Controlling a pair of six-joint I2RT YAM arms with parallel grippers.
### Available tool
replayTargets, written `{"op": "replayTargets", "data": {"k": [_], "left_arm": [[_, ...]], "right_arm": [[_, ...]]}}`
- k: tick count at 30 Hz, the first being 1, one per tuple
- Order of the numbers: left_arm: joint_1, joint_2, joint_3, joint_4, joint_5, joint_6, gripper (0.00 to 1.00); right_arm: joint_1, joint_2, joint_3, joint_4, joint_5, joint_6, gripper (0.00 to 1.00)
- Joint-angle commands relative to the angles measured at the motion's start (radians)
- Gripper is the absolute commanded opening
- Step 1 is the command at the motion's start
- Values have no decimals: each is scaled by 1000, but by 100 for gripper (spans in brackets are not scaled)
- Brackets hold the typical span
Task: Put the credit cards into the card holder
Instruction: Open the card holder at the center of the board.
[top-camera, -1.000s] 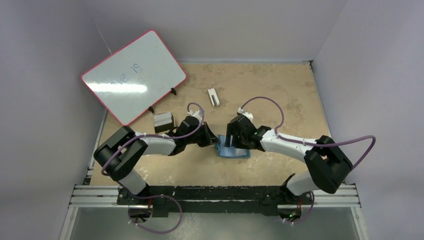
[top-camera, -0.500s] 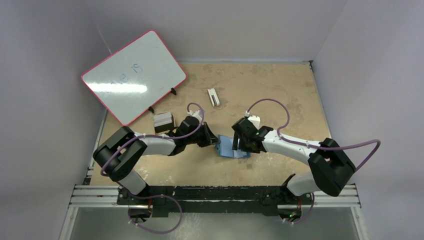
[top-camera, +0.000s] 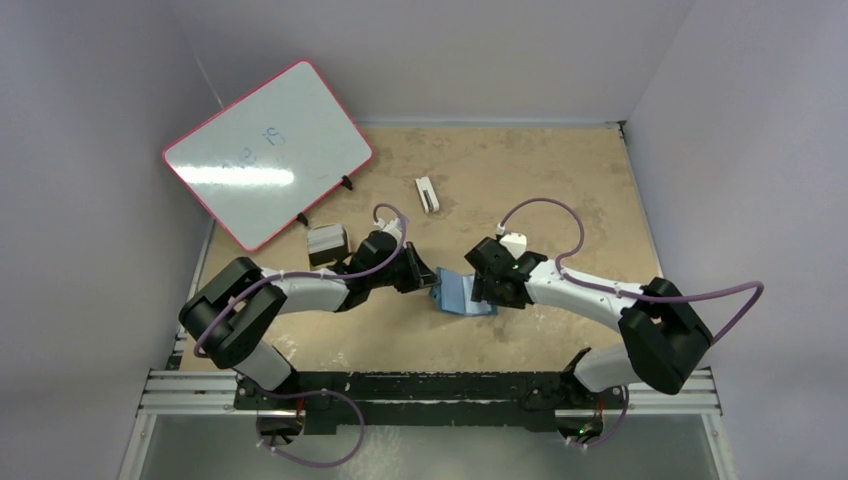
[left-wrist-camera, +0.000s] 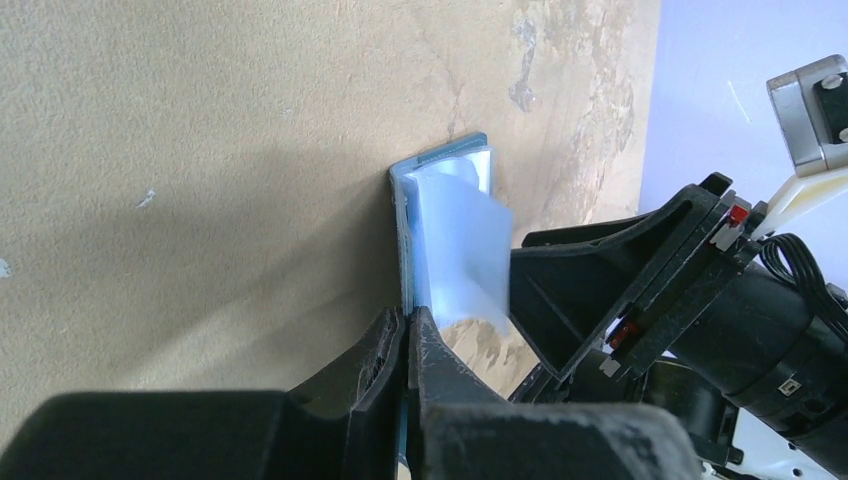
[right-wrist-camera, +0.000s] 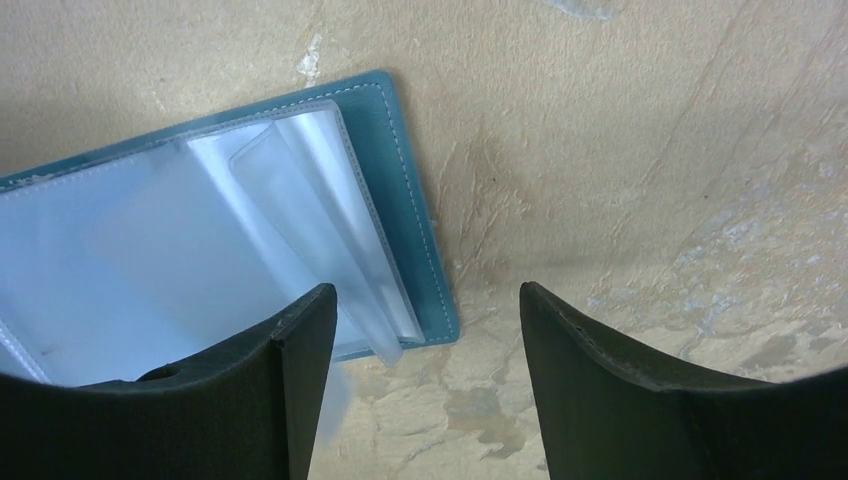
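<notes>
The card holder (top-camera: 456, 295) lies open on the counter (top-camera: 540, 190) between the two arms, teal cover down and clear sleeves (right-wrist-camera: 300, 190) up. We judge it light and floppy. The cover is thin and soft, and the slick plastic sleeves curl and would likely slip from a pinch, so the stitched cover edge is the place to take it. The left jaws are pressed together on that edge at the holder's left side. The right jaws stand spread over the opposite corner, one finger above the sleeves, gripping nothing.

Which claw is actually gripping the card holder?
The left claw, shut on the edge of the card holder; the right claw hangs open above its clear pockets.
</notes>
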Motion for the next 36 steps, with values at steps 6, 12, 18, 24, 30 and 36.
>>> {"op": "replayTargets", "data": {"k": [6,12,18,24,30,36], "left_arm": [[-7,-36,44,-42,-3,31,21],[-11,-24,67,-40,19,49,35],[-17,25,79,-23,16,51,40],[-25,57,92,-7,-3,37,33],[-30,35,154,-141,-43,57,0],[-37,-22,223,-319,-96,87,0]], "right_arm": [[2,-37,-13,72,0,-6,68],[2,-12,-18,92,-9,-13,68],[2,-7,-22,94,-12,-3,67],[2,-27,1,62,-3,1,67],[2,-42,4,26,2,13,68],[2,-96,59,-6,7,-10,68]]}}
